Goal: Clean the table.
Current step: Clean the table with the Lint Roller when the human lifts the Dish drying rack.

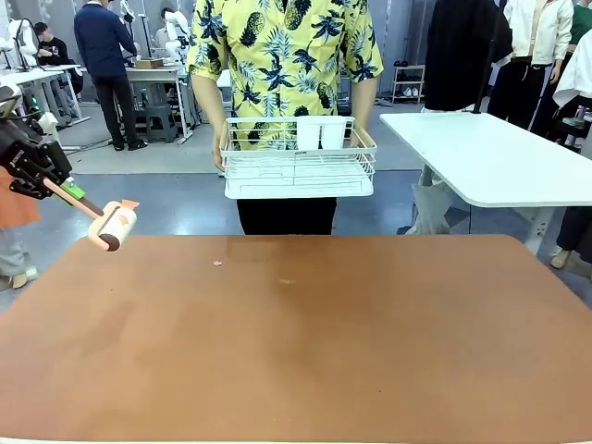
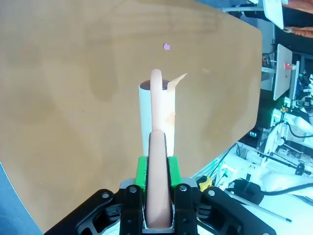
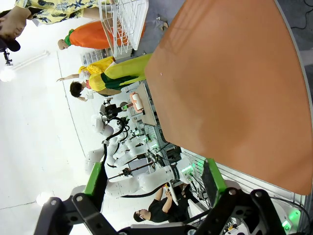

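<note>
Reddish-brown matte table (image 1: 370,351) carries one tiny pink scrap (image 1: 217,264); left gripper (image 2: 157,174) clamps a peach-handled white lint roller (image 1: 113,226), right gripper (image 3: 152,177) gapes wide.

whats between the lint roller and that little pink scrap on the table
Nothing: in the left wrist view, only bare table separates the lint roller held in the left gripper from the pink scrap.

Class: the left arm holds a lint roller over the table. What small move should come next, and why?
Probably lower the lint roller onto the table and roll it toward the pink scrap. The left tool is shut on the roller's handle, the roll hangs off the surface, and the scrap lies just ahead.
</note>
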Action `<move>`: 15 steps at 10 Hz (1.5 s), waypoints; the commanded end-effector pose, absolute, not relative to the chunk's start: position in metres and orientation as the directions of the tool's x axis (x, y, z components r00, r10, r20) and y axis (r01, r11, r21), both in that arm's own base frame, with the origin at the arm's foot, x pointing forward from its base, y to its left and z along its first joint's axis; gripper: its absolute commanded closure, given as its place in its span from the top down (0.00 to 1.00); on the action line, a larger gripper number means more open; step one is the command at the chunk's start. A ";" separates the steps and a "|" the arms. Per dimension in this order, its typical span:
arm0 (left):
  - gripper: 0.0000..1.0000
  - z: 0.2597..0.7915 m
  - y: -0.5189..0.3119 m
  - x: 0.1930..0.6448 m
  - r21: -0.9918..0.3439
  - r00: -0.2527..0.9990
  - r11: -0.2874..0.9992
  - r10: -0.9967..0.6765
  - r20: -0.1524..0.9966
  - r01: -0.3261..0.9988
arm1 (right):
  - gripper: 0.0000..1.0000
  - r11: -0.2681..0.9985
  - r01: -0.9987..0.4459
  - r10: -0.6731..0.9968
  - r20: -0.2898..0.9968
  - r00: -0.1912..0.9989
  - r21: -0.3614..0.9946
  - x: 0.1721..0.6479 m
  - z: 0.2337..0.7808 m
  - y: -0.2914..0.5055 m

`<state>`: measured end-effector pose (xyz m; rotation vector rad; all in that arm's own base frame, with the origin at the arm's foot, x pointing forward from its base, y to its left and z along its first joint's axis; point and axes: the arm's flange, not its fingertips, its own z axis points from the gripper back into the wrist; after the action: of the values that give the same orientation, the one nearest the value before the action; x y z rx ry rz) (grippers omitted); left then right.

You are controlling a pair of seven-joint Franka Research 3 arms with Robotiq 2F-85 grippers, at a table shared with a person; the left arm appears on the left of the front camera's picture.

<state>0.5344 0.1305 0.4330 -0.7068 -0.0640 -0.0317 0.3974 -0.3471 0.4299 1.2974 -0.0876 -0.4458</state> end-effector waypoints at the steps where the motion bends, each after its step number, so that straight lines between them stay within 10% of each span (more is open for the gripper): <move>1: 0.19 0.430 0.129 0.543 -0.645 0.996 0.760 -0.035 0.083 0.081 | 1.00 0.202 0.265 -0.367 -0.178 0.913 0.943 0.397 0.433 -0.346; 15: 0.19 0.362 0.127 0.641 -0.604 0.999 0.796 -0.045 0.003 0.037 | 1.00 0.202 0.265 -0.367 -0.178 0.913 0.943 0.397 0.433 -0.346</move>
<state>0.6352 0.1240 0.3619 -0.6557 -0.0069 -0.0230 0.3975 -0.3470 0.4298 1.2975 -0.0873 -0.4458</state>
